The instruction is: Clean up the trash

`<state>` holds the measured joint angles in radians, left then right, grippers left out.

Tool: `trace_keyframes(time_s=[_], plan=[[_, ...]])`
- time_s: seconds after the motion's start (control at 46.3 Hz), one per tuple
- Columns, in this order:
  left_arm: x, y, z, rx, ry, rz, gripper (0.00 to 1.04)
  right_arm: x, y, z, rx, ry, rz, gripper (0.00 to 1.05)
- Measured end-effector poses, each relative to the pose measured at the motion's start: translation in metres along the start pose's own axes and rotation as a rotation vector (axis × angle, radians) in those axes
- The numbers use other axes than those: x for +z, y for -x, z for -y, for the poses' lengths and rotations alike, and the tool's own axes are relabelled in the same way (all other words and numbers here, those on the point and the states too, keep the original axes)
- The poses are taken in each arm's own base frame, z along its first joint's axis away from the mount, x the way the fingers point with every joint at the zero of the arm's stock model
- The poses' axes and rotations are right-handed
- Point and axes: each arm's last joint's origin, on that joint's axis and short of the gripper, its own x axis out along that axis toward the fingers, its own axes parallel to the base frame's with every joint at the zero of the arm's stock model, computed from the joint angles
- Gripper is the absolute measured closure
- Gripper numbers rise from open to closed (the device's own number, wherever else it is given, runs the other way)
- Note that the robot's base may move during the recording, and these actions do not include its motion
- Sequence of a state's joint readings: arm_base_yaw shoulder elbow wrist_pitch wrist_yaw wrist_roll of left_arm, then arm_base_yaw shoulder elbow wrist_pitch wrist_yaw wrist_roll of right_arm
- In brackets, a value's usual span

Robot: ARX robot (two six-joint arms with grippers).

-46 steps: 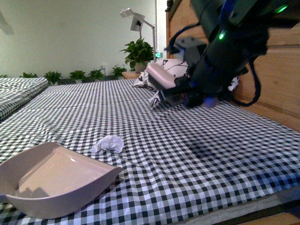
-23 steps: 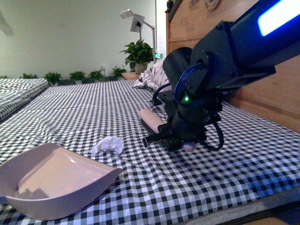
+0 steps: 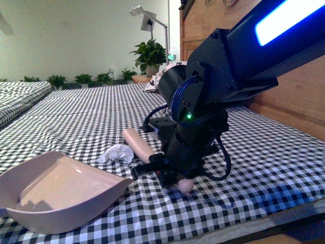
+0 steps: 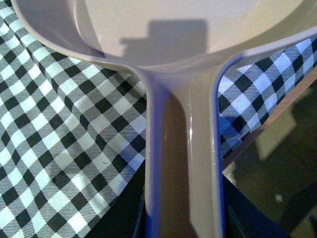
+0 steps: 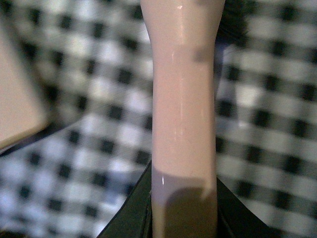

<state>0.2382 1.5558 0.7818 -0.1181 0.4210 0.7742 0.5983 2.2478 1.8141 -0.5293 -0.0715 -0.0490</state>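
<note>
Front view: our right gripper (image 3: 163, 170) pinches a pink handle (image 3: 139, 144) low over the checked bed (image 3: 264, 152).
The tissue (image 3: 117, 153) lies just beside that handle, near the dustpan (image 3: 56, 190) — our left gripper clamps the dustpan handle (image 4: 183, 163).

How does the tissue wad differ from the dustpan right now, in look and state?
The tissue wad is white, crumpled and small; the dustpan is beige, smooth and far larger. The wad lies loose on the checked bedcover; the dustpan's handle runs into the left wrist camera's grip. The wad sits just beyond the pan's open mouth, not inside it. Both rest on the bedcover.
</note>
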Motion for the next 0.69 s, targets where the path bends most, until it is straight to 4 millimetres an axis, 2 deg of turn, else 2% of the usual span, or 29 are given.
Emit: trace_keyframes(time_s=[0.086, 0.151, 0.238, 0.281, 0.345, 0.389, 0.475, 0.691], plan=[[0.0, 0.0, 0.0, 0.0, 0.0, 0.0, 0.79, -0.004, 0.007, -0.01, 0.139, 0.02, -0.024, 0.85], [0.0, 0.0, 0.0, 0.001, -0.003, -0.001, 0.79, -0.005, 0.02, -0.02, 0.285, 0.042, -0.026, 0.85], [0.0, 0.0, 0.0, 0.0, -0.006, 0.0, 0.79, 0.009, 0.056, -0.028, 0.462, 0.082, 0.062, 0.85], [0.0, 0.0, 0.0, 0.0, -0.006, -0.001, 0.79, 0.019, 0.077, -0.028, 0.446, 0.102, 0.117, 0.86], [0.0, 0.0, 0.0, 0.0, -0.006, 0.0, 0.79, 0.03, 0.107, -0.016, 0.4, 0.122, 0.201, 0.86], [0.0, 0.0, 0.0, -0.001, -0.006, 0.001, 0.79, 0.032, 0.118, -0.008, 0.361, 0.122, 0.226, 0.86], [0.0, 0.0, 0.0, 0.001, -0.006, 0.0, 0.79, 0.029, 0.127, 0.007, 0.302, 0.117, 0.24, 0.86], [0.0, 0.0, 0.0, 0.001, -0.006, 0.0, 0.79, 0.009, 0.121, 0.029, 0.154, 0.071, 0.259, 0.86]])
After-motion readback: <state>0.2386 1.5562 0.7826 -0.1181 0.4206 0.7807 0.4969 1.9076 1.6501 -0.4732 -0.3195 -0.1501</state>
